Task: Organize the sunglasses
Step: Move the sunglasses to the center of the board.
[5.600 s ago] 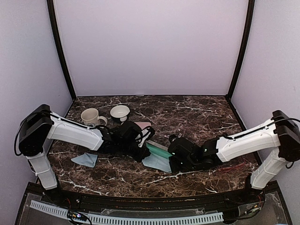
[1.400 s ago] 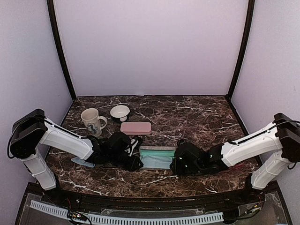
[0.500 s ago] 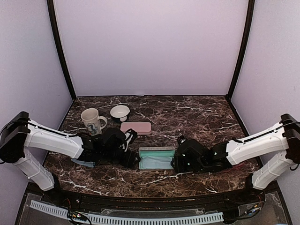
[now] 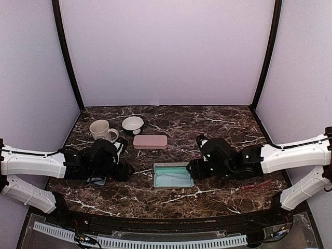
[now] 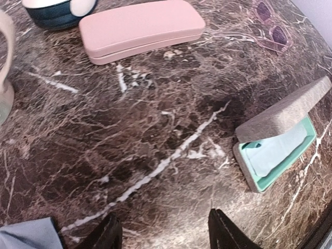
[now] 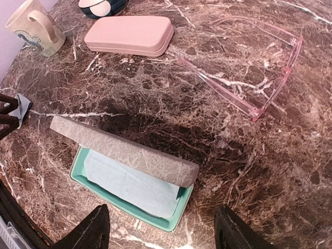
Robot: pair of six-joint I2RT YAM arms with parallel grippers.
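On the marble table (image 4: pixel 223 124), my left arm (image 4: pixel 31 161) and right arm (image 4: pixel 295 155) sit at nine and three o'clock of the grey case (image 4: pixel 174 175). I judge they stand off so the case stays open and reachable. The left gripper (image 5: pixel 166 233) and right gripper (image 6: pixel 163 228) both have fingers spread, with nothing between them. The case lies flat near six o'clock, its lid propped up over a light-blue cloth (image 6: pixel 129 187) in the teal tray, ready for a pair. The shut pink case (image 4: pixel 150 141) waits at eleven o'clock of it, with the mug (image 4: pixel 100 129) and bowl (image 4: pixel 133 124) parked further out toward ten. The pink-framed sunglasses (image 6: pixel 277 78) rest unfolded on bare marble at about one o'clock of the grey case, well apart from both grippers. A thin red frame (image 4: pixel 257 184) lies below my right arm at four o'clock. Half a second ago both grippers were close against the case's ends. Now they have backed away and their fingers are wider.
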